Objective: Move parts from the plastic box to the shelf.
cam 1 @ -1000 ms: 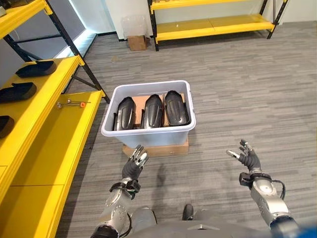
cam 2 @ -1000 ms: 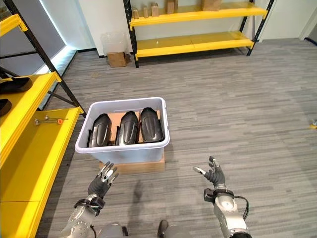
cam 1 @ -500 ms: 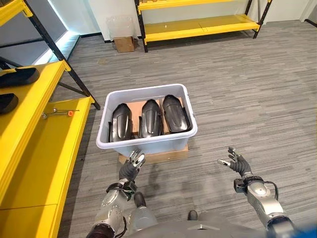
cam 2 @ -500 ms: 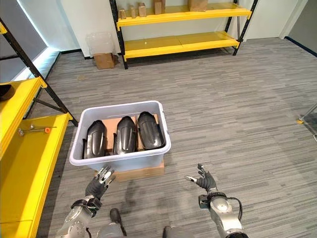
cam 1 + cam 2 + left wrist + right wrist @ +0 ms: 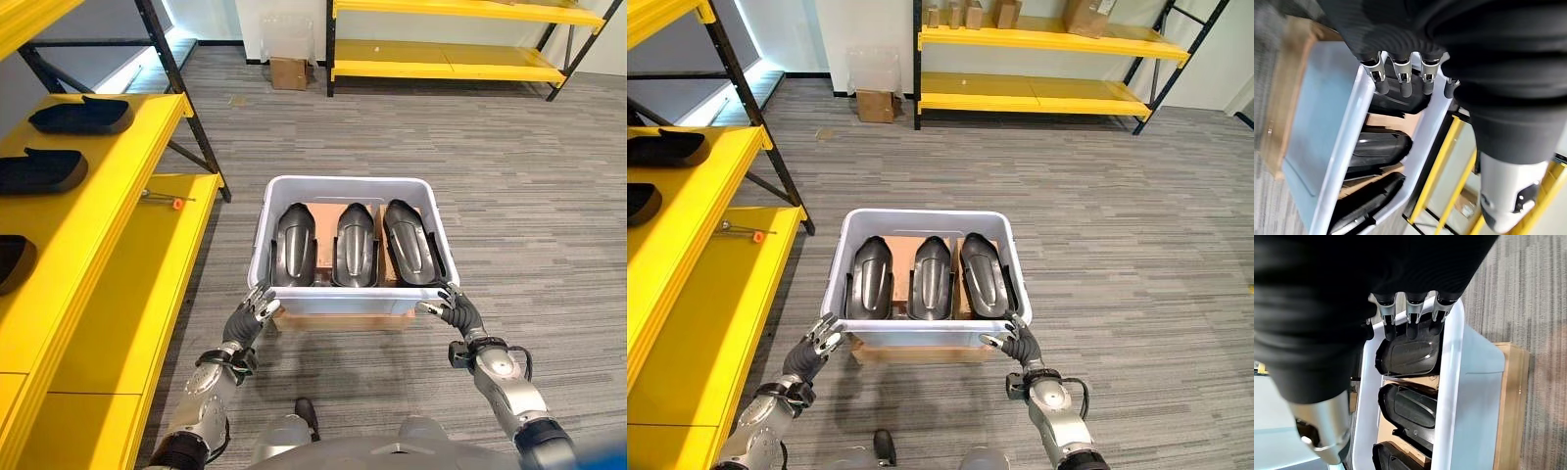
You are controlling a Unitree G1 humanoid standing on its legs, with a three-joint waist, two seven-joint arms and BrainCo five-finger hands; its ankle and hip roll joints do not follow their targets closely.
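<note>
The box (image 5: pixel 356 294) was seen on a wooden base (image 5: pixel 343 321) on the floor, with three black parts (image 5: pixel 356 245) laid side by side inside it. The left hand (image 5: pixel 251 315) was held at the near left corner of the box, the right hand (image 5: pixel 453 307) at the near right corner; both were open, fingers straight, nothing grasped. The shelf (image 5: pixel 118 264) stood left of the box, with a few dark parts (image 5: pixel 44 171) on it.
</note>
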